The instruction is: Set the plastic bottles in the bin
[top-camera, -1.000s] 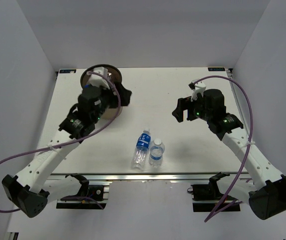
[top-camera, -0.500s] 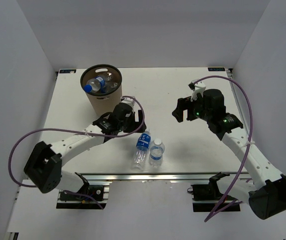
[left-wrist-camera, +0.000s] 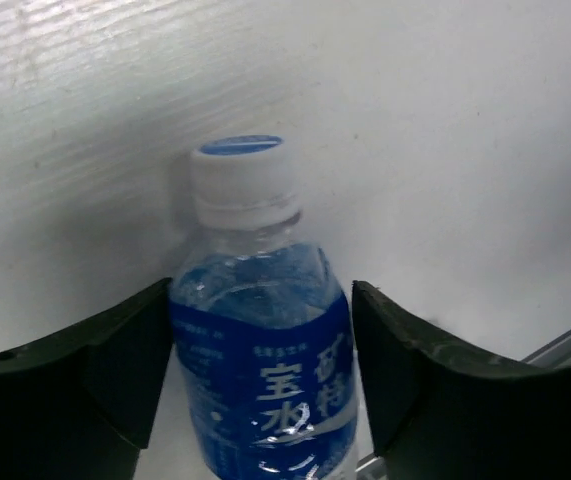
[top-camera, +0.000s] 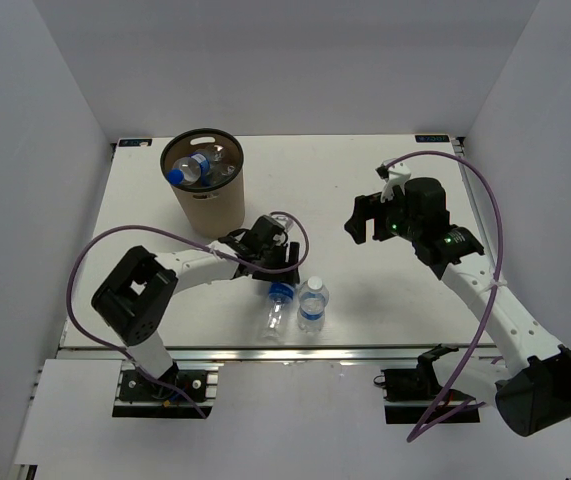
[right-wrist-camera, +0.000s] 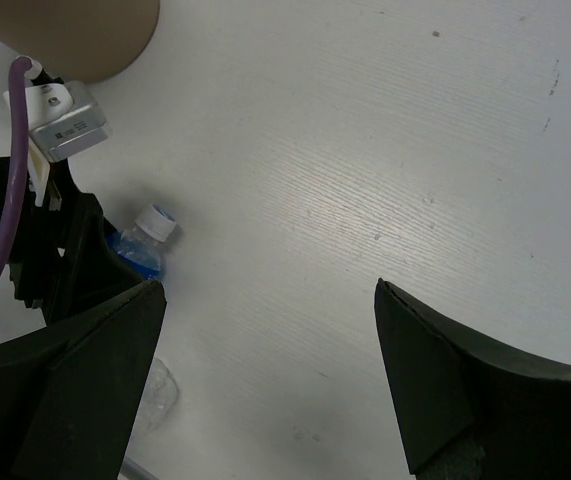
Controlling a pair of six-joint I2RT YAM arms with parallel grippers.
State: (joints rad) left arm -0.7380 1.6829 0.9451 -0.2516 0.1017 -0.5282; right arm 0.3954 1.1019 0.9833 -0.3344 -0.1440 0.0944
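A plastic bottle (top-camera: 276, 308) with a blue label lies on the table near the front edge. My left gripper (top-camera: 277, 272) is low over it. In the left wrist view the jaws of the left gripper (left-wrist-camera: 262, 300) press on both sides of the bottle's label (left-wrist-camera: 260, 350), and its white cap (left-wrist-camera: 243, 170) points away. A second plastic bottle (top-camera: 312, 303) stands upright just to the right. The tan bin (top-camera: 208, 203) stands at the back left with bottles (top-camera: 191, 170) inside. My right gripper (top-camera: 365, 218) (right-wrist-camera: 268, 290) hangs open over bare table.
The right wrist view shows the held bottle's cap (right-wrist-camera: 152, 222), my left wrist (right-wrist-camera: 50, 255) and the bin's base (right-wrist-camera: 75, 30) at top left. The table's front rail (top-camera: 295, 350) runs close in front of the bottles.
My left arm swung from above the bin down to the lying bottle, and its jaws narrowed onto the label. The right arm has not moved.
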